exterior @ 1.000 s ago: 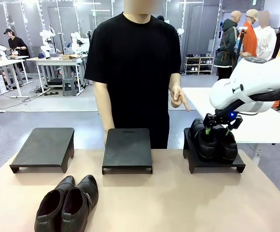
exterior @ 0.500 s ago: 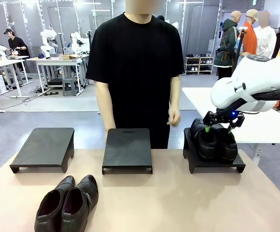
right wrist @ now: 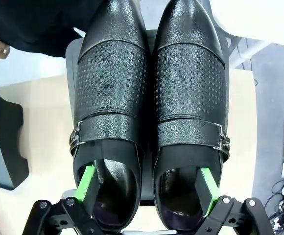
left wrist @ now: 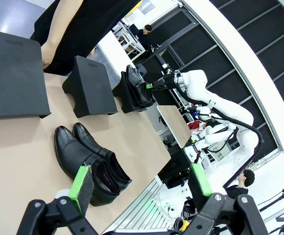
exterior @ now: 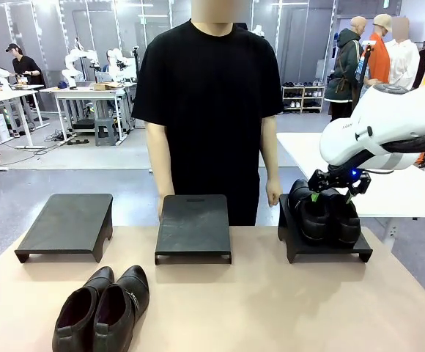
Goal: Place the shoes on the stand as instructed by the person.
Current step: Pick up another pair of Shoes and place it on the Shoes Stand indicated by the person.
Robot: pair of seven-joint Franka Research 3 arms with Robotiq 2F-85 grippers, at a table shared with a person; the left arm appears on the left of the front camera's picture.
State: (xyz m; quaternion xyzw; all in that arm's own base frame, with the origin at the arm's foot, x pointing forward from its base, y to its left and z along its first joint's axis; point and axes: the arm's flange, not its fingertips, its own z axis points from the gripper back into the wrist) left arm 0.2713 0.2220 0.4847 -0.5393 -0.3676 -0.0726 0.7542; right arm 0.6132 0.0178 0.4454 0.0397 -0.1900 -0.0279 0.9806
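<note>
Hanging spread and empty, the right gripper [right wrist: 146, 183] sits at the heel openings of the shoes [right wrist: 152, 83] on the right-hand stand [exterior: 294, 248]. The left gripper [left wrist: 139, 183] is also released, off to the left of the other pair [exterior: 102, 308] on the desk [exterior: 286, 308]. The glossy uppers are probably slippery, so pinching the stiff adjoining heel collars looks safest.
</note>
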